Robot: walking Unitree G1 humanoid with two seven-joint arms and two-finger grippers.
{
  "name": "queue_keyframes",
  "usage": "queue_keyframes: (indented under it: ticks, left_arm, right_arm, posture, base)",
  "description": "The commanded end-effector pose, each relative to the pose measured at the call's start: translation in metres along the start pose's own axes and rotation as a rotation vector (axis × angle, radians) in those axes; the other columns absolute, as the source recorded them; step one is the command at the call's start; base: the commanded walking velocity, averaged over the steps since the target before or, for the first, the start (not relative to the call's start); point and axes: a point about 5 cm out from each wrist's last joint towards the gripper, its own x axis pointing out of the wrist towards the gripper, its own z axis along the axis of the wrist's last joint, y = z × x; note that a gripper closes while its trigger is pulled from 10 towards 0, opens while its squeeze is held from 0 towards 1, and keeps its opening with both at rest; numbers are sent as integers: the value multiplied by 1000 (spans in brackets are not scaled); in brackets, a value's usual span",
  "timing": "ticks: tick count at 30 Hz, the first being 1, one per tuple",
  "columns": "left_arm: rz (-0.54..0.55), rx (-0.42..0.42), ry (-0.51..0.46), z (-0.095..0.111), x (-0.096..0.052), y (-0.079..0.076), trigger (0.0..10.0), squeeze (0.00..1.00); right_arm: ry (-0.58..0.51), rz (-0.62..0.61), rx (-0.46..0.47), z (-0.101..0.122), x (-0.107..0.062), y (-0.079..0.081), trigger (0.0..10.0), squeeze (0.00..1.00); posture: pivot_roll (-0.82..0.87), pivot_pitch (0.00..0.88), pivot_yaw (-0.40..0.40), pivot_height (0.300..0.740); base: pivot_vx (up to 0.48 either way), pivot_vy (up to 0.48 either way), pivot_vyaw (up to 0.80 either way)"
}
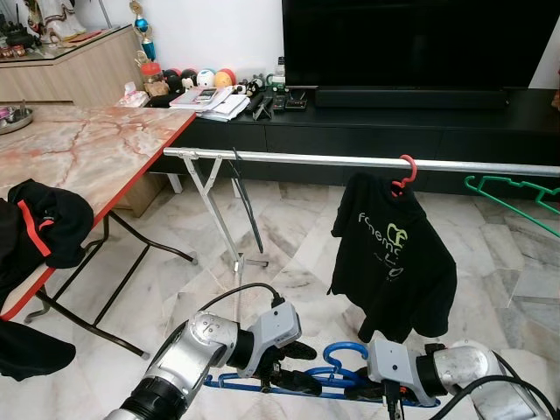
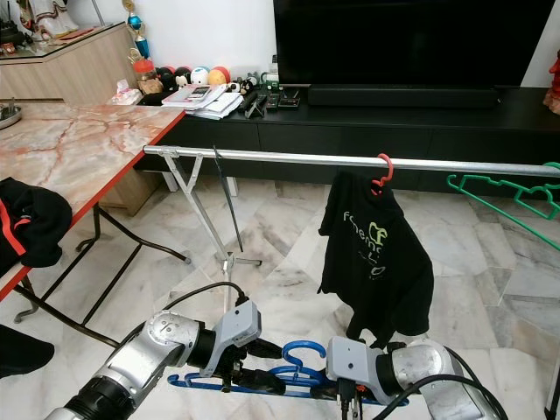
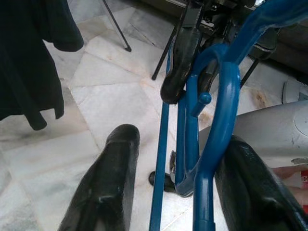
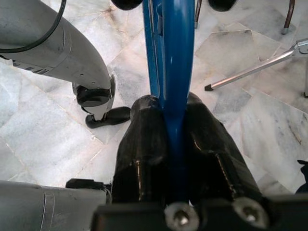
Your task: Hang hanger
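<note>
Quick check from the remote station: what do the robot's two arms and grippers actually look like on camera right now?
Both arms are rounded, shiny silver shells leading to boxy grey wrist blocks. The left arm has a black cable looping over its wrist; black cables also run along the right arm. The left gripper and right gripper each have two long, glossy black rounded fingers, and two silver screws sit at the right gripper's base.

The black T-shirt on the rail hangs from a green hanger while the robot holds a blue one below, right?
Not quite: the black T-shirt on the rail hangs from a red hanger, as the left eye view shows. The green hanger hangs bare further right. The right tool does hold the blue hanger below.
</note>
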Motion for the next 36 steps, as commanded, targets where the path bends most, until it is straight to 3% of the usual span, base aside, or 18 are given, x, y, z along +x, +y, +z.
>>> queue_keyframes:
  ticks: [1,11,12,13,36]
  left_arm:
    - [-11,-12,12,-2,1,-1,0,0]
    - [-11,-10,14,-2,0,-1,0,0]
    - [-11,-10,14,-2,0,-1,0,0]
    - [-12,-8,14,-2,0,-1,0,0]
    - [-13,7,99,-21,-13,-6,0,0]
  right_arm:
    - [-89,-50,-55,23,-4,-12,10000,0]
    - [-103,-52,-40,24,-5,-13,10000,0]
    - [-105,-50,-36,24,-5,-12,10000,533]
    - [-112,-36,-29,24,-6,-11,10000,1000]
    - [-60,-25,9,11,-6,-8,10000,1000]
  posture:
    - [4,57,87,740]
    - [5,57,88,740]
    - [5,57,88,740]
    - [2,57,89,740]
    - [7,44,86,740]
  base:
    - [0,0,0]
    - [0,0,0]
    - [0,0,0]
    - [0,0,0]
    - [0,0,0]
